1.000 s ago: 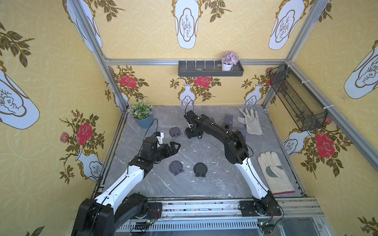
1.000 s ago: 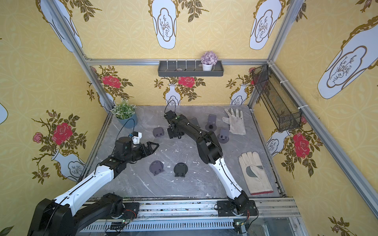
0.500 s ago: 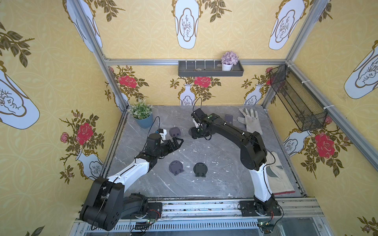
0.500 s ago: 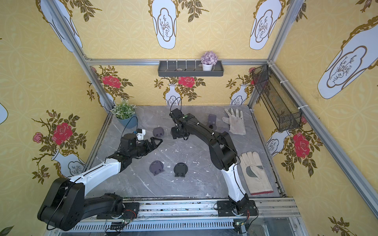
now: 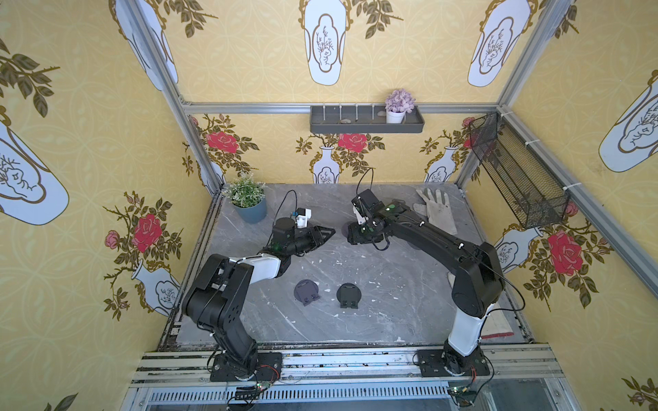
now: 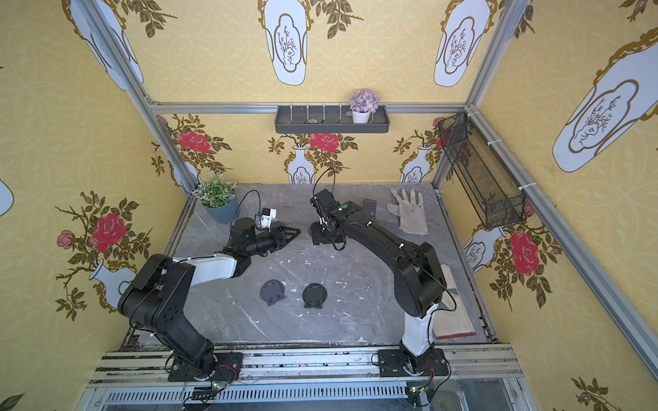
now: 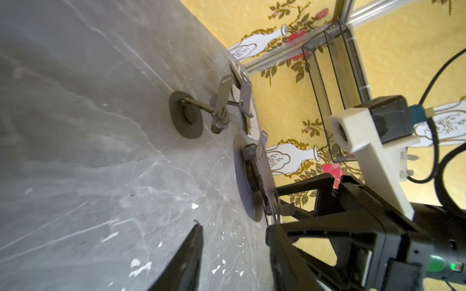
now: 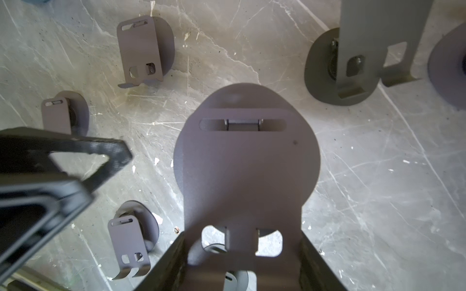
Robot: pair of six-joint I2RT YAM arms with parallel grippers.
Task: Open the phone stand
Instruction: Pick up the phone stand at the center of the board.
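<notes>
Phone stand [image 7: 254, 176]: mid-table toward the back, plate [image 8: 247, 176] lying close over base disc [image 7: 245, 204]. Whether the disc rests on the marble table [image 5: 391, 270] or sits just above it cannot be told. Right gripper [image 8: 242, 250] clamped across the plate's lower end. Left gripper [image 5: 322, 235] just beside, empty; jaws partly open. Judgement: left pins the disc rim, right swings the plate about the hinge [image 8: 243, 125], no twisting.

You've got a phone stand [image 8: 247, 171] mid-worktop [image 5: 391, 277]. Toward the front edge, a second stand [image 5: 306, 291] sits just left of a third stand [image 5: 350, 294]. Plant [image 5: 248, 199] in the back-left corner, glove [image 5: 438, 210] back-right, second glove [image 6: 455, 316] along the right edge.
</notes>
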